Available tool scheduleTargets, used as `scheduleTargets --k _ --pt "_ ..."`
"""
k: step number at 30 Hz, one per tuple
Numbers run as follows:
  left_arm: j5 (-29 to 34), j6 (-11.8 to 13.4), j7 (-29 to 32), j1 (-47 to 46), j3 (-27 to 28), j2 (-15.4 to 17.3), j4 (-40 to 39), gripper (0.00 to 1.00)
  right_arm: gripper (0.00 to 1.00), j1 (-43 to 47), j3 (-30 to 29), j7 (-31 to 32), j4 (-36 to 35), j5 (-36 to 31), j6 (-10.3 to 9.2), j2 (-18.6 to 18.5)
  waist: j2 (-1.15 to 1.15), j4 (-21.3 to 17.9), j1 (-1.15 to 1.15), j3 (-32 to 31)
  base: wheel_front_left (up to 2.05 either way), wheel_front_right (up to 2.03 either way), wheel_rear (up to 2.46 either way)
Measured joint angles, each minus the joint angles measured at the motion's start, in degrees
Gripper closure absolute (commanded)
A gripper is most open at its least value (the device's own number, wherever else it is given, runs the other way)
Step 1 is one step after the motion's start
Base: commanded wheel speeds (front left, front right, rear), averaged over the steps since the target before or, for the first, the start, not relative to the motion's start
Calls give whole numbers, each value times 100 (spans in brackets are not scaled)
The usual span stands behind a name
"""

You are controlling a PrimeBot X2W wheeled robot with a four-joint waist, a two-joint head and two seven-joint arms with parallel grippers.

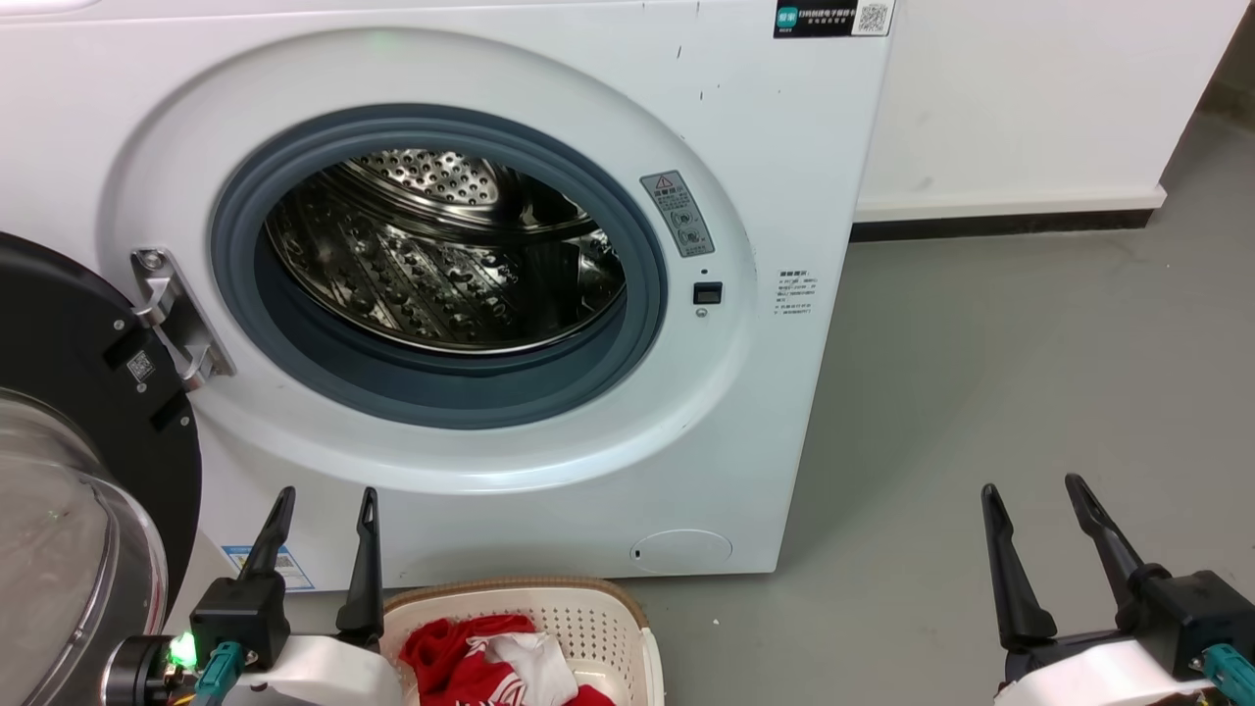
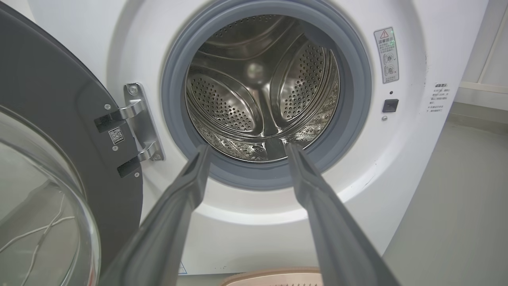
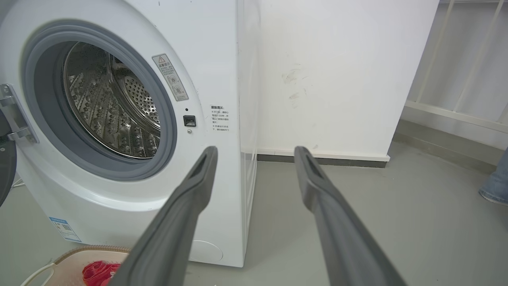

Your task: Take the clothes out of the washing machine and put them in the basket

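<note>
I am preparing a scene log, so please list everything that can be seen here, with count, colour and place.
washing machine: one, white, centre
door: one, black-rimmed glass, open at left
drum: one, steel, no clothes seen inside
basket: one, cream with brown rim, floor below the porthole
clothes: one heap, red and white, in the basket
floor: one, grey, right of washer
wall: one, white, behind on right
person's leg: one, blue trousers, right edge of right wrist view
left gripper: one, dark, lower left, jaws open
right gripper: one, dark, lower right, jaws open
</note>
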Motion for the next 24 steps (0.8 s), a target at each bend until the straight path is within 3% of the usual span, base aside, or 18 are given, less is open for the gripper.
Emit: scheduleTargets --k 24 --pt "-113 77 353 107 -114 81 -160 0 0 110 48 67 -86 -42 0 0 0 -18 0 -94 0 0 0"
